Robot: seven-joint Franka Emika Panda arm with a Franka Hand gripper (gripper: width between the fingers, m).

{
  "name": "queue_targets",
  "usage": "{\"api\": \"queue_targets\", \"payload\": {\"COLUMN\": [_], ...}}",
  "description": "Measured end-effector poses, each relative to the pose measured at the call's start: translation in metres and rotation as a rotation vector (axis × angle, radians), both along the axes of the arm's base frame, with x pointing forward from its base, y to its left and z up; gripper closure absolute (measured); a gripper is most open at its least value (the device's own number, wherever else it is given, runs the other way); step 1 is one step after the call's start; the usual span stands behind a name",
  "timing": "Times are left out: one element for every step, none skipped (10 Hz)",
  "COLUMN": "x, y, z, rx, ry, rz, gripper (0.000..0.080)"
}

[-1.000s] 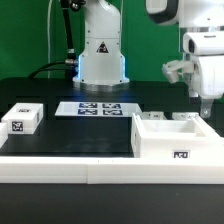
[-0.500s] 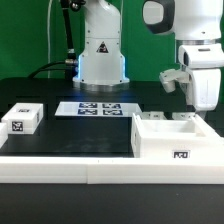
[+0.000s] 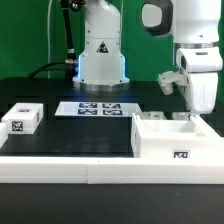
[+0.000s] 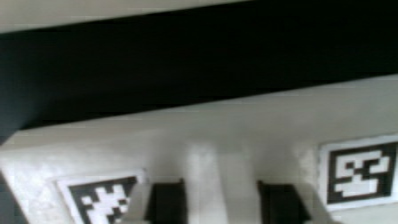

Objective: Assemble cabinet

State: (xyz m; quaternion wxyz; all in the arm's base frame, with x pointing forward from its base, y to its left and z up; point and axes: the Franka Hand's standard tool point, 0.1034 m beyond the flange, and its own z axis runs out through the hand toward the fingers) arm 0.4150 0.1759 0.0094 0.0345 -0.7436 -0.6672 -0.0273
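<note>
Gripper (image 3: pixel 203 112) over cabinet body (image 3: pixel 176 143), exterior view's right, near table (image 3: pixel 70 138) edge.
Jaw gap unreadable; at body's far right rim. Open table surface leftward up to small panel (image 3: pixel 22 119) and marker board (image 3: pixel 98 108).

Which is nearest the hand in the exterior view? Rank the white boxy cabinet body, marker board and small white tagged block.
1. White boxy cabinet body, just below the hand.
2. Marker board, mid-table.
3. Small white tagged block, view's far left.
</note>
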Motion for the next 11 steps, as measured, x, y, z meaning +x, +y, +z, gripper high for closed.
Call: {"api": "queue_targets", "payload": {"x": [0.0,0.0,0.0,0.0,0.0,0.0,0.004,0.008,0.011,0.016,0.02], "y": [0.0,0.0,0.0,0.0,0.0,-0.002,-0.006,-0.009,-0.015,-0.026,-0.038], "z": [0.0,0.0,0.0,0.0,0.0,0.003,0.016,0.029,0.037,0.043,0.044], "rx": [0.0,0.0,0.0,0.0,0.0,-0.007,-0.021,-0.03,-0.04,-0.049,-0.05], "ry": [0.0,0.0,0.0,0.0,-0.001,0.004,-0.002,-0.015,-0.019,-0.023,-0.027], "rz": [0.0,0.0,0.0,0.0,0.0,-0.002,-0.006,-0.006,-0.001,0.013,0.023], "gripper": [0.0685,0.0731,0.0731,0.0731,0.0731,0.0731,0.0731,0.0729,0.0729,0.0729,0.0729]}}
